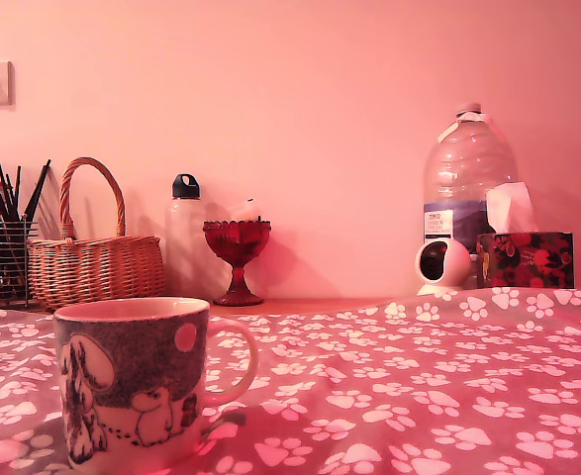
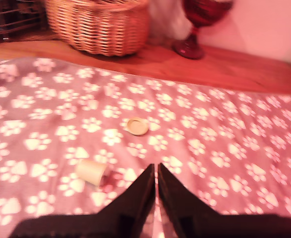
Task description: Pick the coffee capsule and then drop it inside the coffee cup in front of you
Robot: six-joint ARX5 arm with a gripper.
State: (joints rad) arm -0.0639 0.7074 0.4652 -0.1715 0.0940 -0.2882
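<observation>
The coffee cup [image 1: 132, 391], a large pale mug with a dark speckled band, white cartoon creatures and a loop handle, stands at the front of the exterior view's left. The arm does not show in that view. In the wrist view, one pale coffee capsule [image 2: 137, 126] stands upright on the paw-print cloth, and a second pale capsule [image 2: 91, 172] lies on its side closer to the gripper. My gripper [image 2: 156, 173] hovers high above the table, well away from both, its black fingers pressed together with nothing between them. The cup is out of the wrist view.
Along the back stand a wicker basket [image 1: 92, 262], a wire pen holder [image 1: 1, 259], a clear bottle [image 1: 185, 237], a red glass goblet [image 1: 237, 259], a big water jug [image 1: 468, 188], a small white camera [image 1: 441, 265] and a tissue box [image 1: 525, 257]. Bare wood [image 2: 224, 67] borders the cloth.
</observation>
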